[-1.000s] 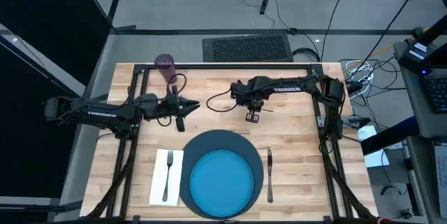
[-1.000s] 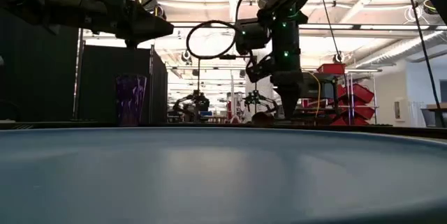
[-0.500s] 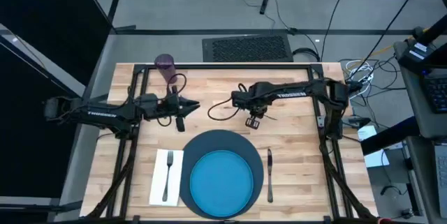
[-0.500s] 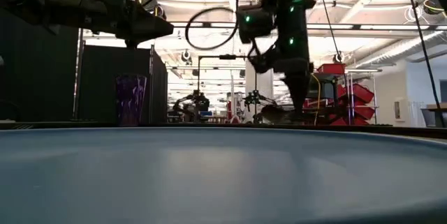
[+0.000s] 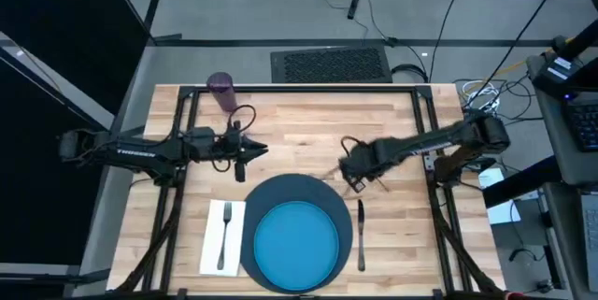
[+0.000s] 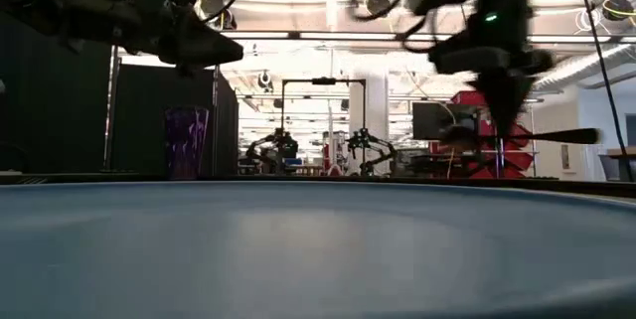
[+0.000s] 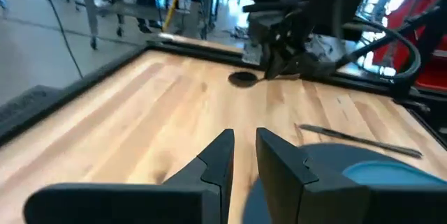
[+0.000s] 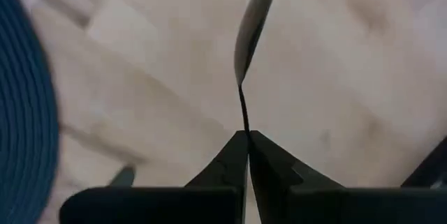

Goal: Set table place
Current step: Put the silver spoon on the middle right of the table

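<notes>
You are in the spoon step of the place setting: your right pincer (image 5: pixel 353 177) is clamped on the handle of the spoon (image 8: pixel 253 21), carrying it above the tabletop (image 5: pixel 308 113) just beyond the far right edge of the dark round mat (image 5: pixel 344 208). The right wrist view shows the two fingers pinched together on the thin handle, with the bowl of the spoon pointing away from the wrist. The rest of the setting lies in place: the blue plate (image 5: pixel 296 242) sits on the mat, the fork (image 5: pixel 224 235) rests on the white napkin (image 5: pixel 212 250) to the mat's left, and the knife (image 5: pixel 361 233) lies just beside the mat on its right. The purple cup (image 5: pixel 221 91) stands at the far left corner of the tabletop, well apart from the setting. Your left pincer (image 5: pixel 241 155) waits in the air near the mat's far left side, its fingers nearly together and holding nothing. Next, judging by the layout, you should bring the spoon nearer and lower it parallel to the knife on its outer side, then let go only once it lies flat, taking care not to nudge the knife. The cup looks like the remaining piece after that.
</notes>
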